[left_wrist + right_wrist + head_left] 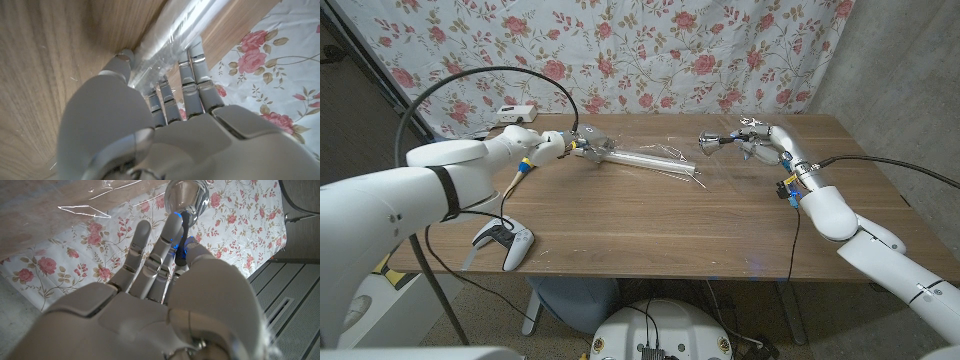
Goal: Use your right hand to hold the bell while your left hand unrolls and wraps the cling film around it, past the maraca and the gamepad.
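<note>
- Gamepad [504, 242] sits at the tabletop's near left edge.
- My left hand [578, 143] grips the film roll [650, 160]; my right hand [752, 142] pinches the bell [709, 145].
- Wrapping not begun, I judge; next, draw film toward the bell.

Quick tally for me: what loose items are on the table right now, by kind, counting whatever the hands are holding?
Bell, held by the right hand: 1
Cling film roll, gripped by the left hand: 1
Gamepad: 1
White box at the far edge: 1
Total: 4
I can't make out a maraca.
</note>
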You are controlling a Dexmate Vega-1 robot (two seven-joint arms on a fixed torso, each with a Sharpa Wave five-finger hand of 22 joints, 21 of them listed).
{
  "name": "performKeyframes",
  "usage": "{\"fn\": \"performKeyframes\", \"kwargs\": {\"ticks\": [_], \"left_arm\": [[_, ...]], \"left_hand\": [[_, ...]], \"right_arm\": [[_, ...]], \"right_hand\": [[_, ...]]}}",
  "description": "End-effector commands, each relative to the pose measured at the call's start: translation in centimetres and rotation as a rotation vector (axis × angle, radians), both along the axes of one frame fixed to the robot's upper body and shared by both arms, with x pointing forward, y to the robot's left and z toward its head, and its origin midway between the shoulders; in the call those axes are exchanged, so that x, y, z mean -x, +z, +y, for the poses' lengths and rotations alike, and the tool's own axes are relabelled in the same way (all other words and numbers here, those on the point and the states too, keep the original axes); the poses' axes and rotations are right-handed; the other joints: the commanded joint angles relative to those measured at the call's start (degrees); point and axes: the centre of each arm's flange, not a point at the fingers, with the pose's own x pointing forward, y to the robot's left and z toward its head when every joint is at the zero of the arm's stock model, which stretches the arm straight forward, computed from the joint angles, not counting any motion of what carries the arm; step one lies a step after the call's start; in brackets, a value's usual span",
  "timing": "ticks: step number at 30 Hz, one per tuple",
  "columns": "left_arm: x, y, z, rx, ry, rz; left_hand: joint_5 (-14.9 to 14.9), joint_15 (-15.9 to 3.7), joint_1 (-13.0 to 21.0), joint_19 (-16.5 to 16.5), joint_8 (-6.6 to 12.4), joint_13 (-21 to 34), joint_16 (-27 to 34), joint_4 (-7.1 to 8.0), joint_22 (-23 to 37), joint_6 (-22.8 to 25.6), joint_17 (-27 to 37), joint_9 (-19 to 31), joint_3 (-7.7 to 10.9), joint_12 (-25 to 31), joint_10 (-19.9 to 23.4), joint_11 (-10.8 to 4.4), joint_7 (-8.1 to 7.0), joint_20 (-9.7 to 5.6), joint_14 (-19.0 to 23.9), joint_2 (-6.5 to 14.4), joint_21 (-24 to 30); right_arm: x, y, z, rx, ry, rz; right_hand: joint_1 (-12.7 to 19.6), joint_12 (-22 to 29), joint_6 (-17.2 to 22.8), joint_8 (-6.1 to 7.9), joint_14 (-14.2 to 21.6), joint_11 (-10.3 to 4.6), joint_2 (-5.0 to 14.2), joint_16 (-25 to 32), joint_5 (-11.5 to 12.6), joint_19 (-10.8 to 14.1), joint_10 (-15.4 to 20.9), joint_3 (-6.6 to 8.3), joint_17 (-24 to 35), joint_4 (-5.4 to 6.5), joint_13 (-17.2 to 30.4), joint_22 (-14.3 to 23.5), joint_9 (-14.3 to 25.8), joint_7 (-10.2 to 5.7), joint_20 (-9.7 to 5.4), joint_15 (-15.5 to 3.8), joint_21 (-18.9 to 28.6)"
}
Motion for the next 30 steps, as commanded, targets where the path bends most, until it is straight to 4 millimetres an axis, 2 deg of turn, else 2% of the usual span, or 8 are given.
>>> {"fn": "performKeyframes", "kwargs": {"ticks": [1,3,7,10,16,21,24,30], "left_arm": [[0.1,-4.1,1.0,0.278,-0.004,0.111],[0.2,-4.1,1.0,0.318,-0.013,0.125],[0.7,-4.3,0.7,0.354,-0.054,0.136],[1.4,-4.2,0.2,0.384,-0.109,0.128],[2.2,-4.0,-0.3,0.521,-0.15,0.126],[2.9,-3.7,-1.0,0.562,-0.181,0.107],[3.1,-3.7,-0.9,0.656,-0.196,0.112],[3.6,-3.4,-1.6,0.659,-0.227,0.103]], "left_hand": [[1.1,-19.77,3.9,9.6,13.65,21.6,2.7,-0.15,0.3,5.9,11.3,12.7,-0.31,14.5,11.6,-9.8,-3.99,-9.53,20.5,2.4,1.6],[1.7,-19.74,4.5,9.4,14.6,22.1,2.9,-0.16,0.3,6.9,11.7,13.8,-0.31,14.6,11.6,-9.71,-3.86,-9.5,20.6,2.4,2.3],[2.1,-19.74,4.9,9.3,15.05,22.7,2.9,-0.17,0.3,7.4,11.9,14.4,-0.33,14.9,11.5,-9.59,-4.07,-9.34,20.6,2.3,2.9],[2.4,-19.7,5.1,9.0,15.03,22.6,3.0,0.02,0.3,7.9,12.0,14.3,-0.41,14.7,11.8,-9.42,-3.59,-9.23,20.8,2.5,3.5],[1.8,-19.61,4.5,7.3,13.96,22.9,2.8,0.88,0.6,8.2,12.5,12.7,-0.83,14.3,10.9,-8.41,-2.16,-8.78,20.0,3.9,4.7],[1.2,-19.63,4.6,6.8,13.56,22.0,2.6,0.75,0.5,8.9,12.7,11.9,-0.97,13.7,11.2,-7.74,-2.06,-8.67,19.5,4.2,5.4],[0.9,-19.62,4.6,6.6,13.52,22.2,2.5,0.64,0.3,9.1,12.7,11.8,-1.01,13.8,11.3,-7.99,-1.97,-8.56,19.4,4.3,5.8],[0.5,-19.6,4.7,6.3,13.43,22.7,2.2,0.57,0.0,9.0,12.6,12.0,-0.97,13.8,10.8,-7.82,-1.83,-8.46,19.2,4.5,6.3]], "right_arm": [[0.1,0.3,0.1,0.006,0.003,-0.006],[0.1,0.3,0.1,0.006,0.004,-0.007],[0.1,0.4,0.1,0.008,0.006,-0.011],[0.1,0.5,0.1,0.01,0.006,-0.014],[0.2,0.5,0.0,0.008,0.004,-0.017],[0.3,0.5,-0.1,0.005,0.005,-0.02],[0.3,0.5,-0.1,0.001,0.002,-0.021],[0.4,0.5,-0.2,0.0,0.0,-0.023]], "right_hand": [[-0.3,0.0,0.5,-0.08,0.5,-0.38,-0.06,-0.1,0.3,0.0,0.2,0.52,0.2,0.09,0.2,0.1,0.1,-0.06,-8.83,-0.04,0.2],[-0.3,0.0,0.6,-0.03,0.5,-0.42,-0.06,-0.1,0.3,0.0,0.3,0.54,0.2,0.08,0.1,0.1,0.1,-0.33,-8.83,-0.03,0.2],[-0.4,0.0,0.6,-0.04,0.5,-0.27,-0.04,-0.1,0.3,0.0,0.4,0.55,0.2,0.09,0.1,0.1,0.1,-0.54,-8.83,-0.03,0.2],[-0.4,0.0,0.6,-0.05,0.5,-0.44,-0.02,-0.2,0.3,0.0,0.3,0.56,0.1,0.12,0.3,0.1,0.1,-0.56,-8.84,-0.03,0.2],[-0.4,-0.1,0.6,-0.06,0.4,-0.36,-0.08,-0.2,0.3,0.0,0.3,0.56,0.2,0.1,0.3,0.1,0.1,-0.57,-8.83,-0.03,0.2],[-0.4,-0.1,0.7,-0.04,0.4,-0.41,-0.06,-0.2,0.3,0.0,0.2,0.59,0.2,0.12,0.3,0.1,0.1,-0.63,-8.83,-0.02,0.2],[-0.4,-0.2,0.7,-0.05,0.3,-0.43,-0.05,-0.3,0.3,0.0,0.3,0.6,0.1,0.11,0.2,0.1,0.1,-0.61,-8.83,-0.04,0.2],[-0.5,-0.2,0.6,-0.06,0.4,-0.45,-0.05,-0.3,0.3,0.0,0.3,0.63,0.2,0.15,0.3,0.1,0.1,-0.64,-8.82,-0.01,0.2]]}}
